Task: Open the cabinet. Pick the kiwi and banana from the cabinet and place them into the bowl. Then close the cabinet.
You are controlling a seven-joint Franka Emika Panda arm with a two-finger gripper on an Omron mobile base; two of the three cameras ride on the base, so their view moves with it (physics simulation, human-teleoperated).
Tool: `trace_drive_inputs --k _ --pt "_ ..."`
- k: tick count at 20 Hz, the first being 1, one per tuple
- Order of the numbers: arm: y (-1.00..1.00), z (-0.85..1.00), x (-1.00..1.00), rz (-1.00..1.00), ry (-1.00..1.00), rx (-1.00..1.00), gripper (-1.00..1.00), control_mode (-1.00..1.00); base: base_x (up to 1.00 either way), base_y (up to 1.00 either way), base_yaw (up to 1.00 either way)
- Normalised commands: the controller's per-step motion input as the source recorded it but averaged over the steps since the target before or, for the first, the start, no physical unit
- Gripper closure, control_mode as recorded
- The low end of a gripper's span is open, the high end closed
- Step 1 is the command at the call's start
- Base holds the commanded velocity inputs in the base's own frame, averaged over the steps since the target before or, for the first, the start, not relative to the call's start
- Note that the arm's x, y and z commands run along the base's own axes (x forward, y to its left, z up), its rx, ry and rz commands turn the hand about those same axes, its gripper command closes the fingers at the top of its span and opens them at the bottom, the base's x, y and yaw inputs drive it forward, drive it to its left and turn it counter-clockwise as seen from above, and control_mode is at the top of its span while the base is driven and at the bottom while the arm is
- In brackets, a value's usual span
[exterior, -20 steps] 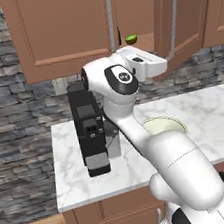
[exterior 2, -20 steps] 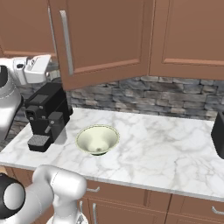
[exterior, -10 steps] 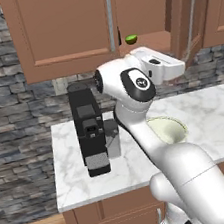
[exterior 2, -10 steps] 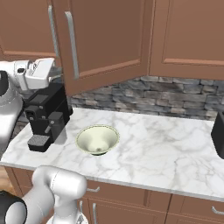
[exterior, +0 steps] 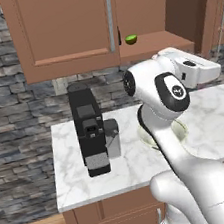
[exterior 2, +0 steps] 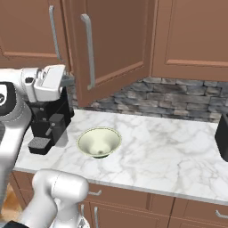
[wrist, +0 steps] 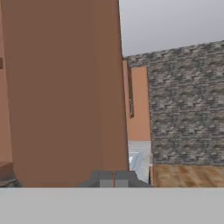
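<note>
The cabinet has its left door shut and its right door swung wide open. On the shelf inside lies a small rounded greenish fruit, the kiwi. The banana is out of view. Below, on the counter, stands the pale bowl, partly behind my arm in the left base view. My gripper is shut on nothing, right at the open door's lower free edge and left of its silver handle. In the hand view the fingertips sit pressed together in front of the brown door panel.
A black coffee machine stands on the marble counter left of the bowl. A dark appliance sits at the counter's right end. A stone wall runs behind, with another wall cabinet to the right.
The right door has swung much wider open. My hand has swept rightward along with it, staying near the door's free edge, fingers shut.
</note>
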Motion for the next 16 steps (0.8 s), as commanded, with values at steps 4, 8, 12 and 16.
trace_drive_inputs --k 4,8,12,16 --pt "-0.92 0.0 -0.23 0.0 0.0 0.0 1.0 -1.0 0.0 0.0 0.0" --pt "-0.92 -0.01 -0.2 0.0 0.0 0.0 1.0 -1.0 0.0 0.0 0.0" --pt "-0.92 -0.04 -0.14 0.0 0.0 0.0 1.0 -1.0 0.0 0.0 0.0" --pt "-0.88 -0.11 -0.04 0.0 0.0 0.0 1.0 -1.0 0.0 0.0 0.0"
